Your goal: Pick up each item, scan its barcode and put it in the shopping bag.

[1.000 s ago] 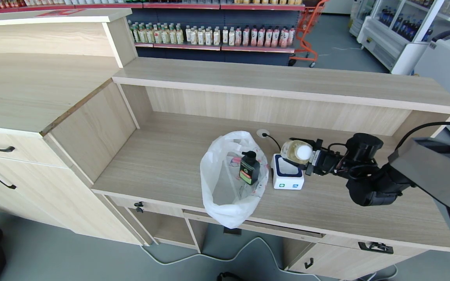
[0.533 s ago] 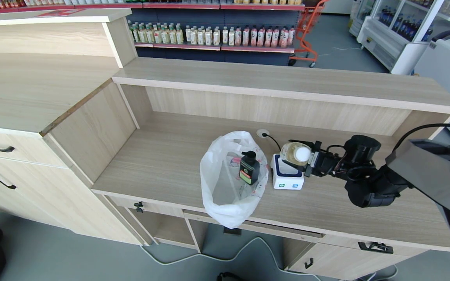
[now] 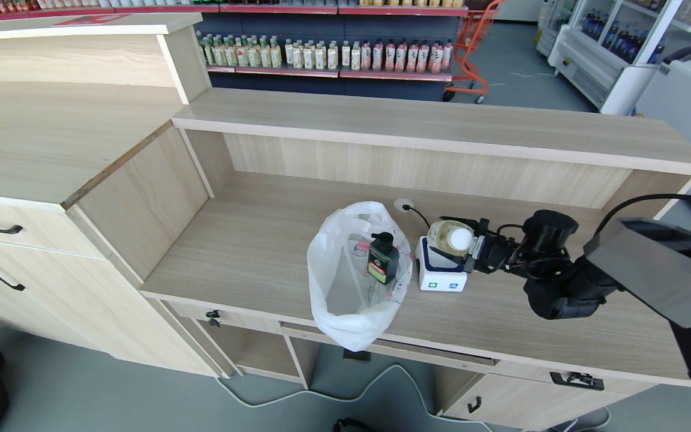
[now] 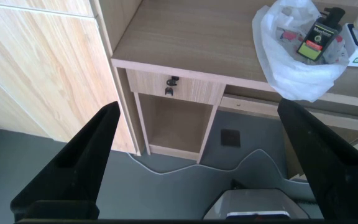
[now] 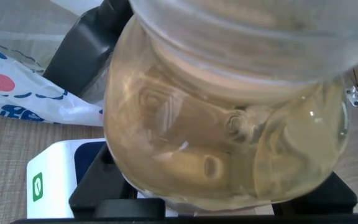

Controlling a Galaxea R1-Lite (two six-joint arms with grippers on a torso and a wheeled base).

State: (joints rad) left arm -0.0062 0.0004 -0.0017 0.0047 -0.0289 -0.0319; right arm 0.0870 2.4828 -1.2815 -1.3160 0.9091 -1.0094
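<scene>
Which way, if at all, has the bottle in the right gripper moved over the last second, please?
Yes: the bottle, held in the right gripper, has shifted slightly left over the white scanner, toward the shopping bag.

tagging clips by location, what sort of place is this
Most likely a small supermarket's checkout: red-edged shelves of bottled drinks behind, a white box-shaped barcode scanner on the pale wooden counter, and a white plastic shopping bag beside it.
</scene>
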